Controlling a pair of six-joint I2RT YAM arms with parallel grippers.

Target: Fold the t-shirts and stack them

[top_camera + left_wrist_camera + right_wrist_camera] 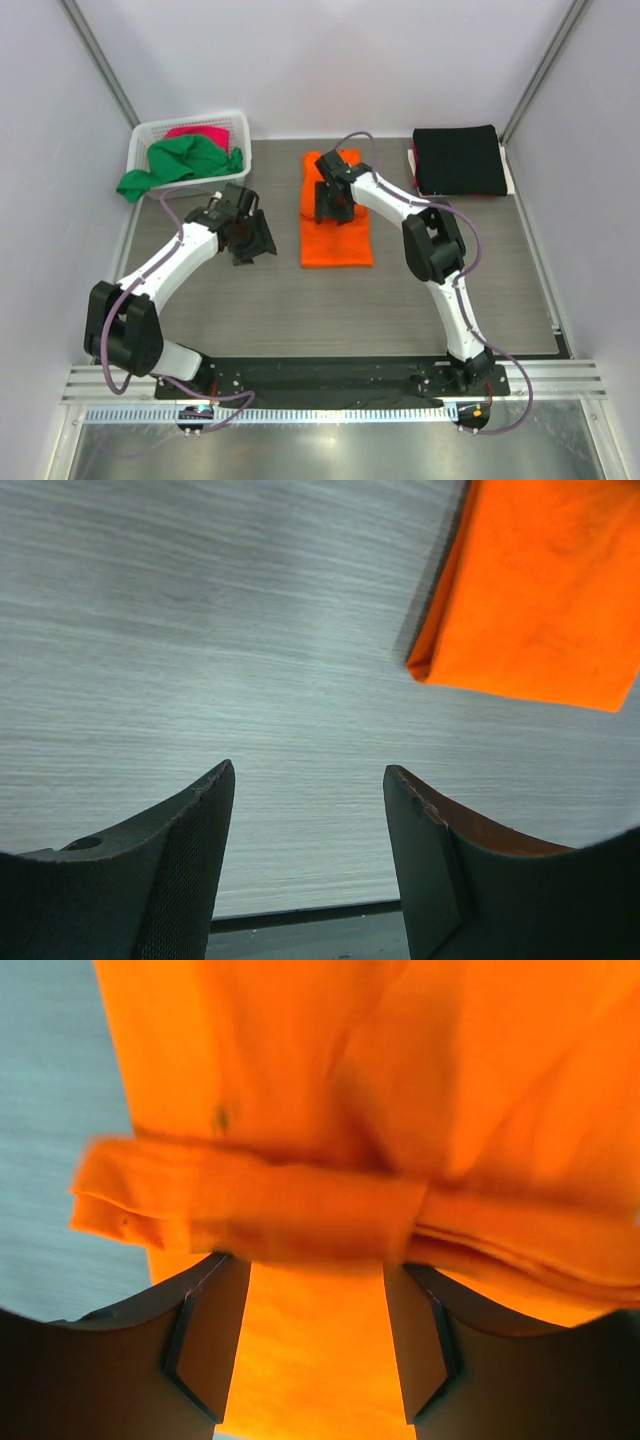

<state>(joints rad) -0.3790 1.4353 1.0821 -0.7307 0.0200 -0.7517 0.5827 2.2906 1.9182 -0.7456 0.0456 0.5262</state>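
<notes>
We see the left gripper (252, 238) low over the bare table (300, 310), left of centre. Its jaws are spread wide and hold nothing, and the left wrist view (309, 770) shows only grey wood grain between them. The folded corner of the orange t-shirt (540, 590) lies just beyond, up and to the right.

The orange t-shirt (337, 245) sits folded as a long strip at the middle of the table, toward the far edge. The right gripper (333, 205) is down on its far half, jaws apart. In the right wrist view (310, 1262) a thick fold of the cloth (300, 1060) runs across just past the fingertips. It is blurred, and we cannot tell whether the tips touch it.

In the far-left corner a green t-shirt (185, 160) spills over the rim of the white lattice basket (240, 125) and mostly covers a pink t-shirt (205, 133). The right arm hides the middle of the orange strip. A folded black t-shirt (458, 160) lies in the far-right corner.
</notes>
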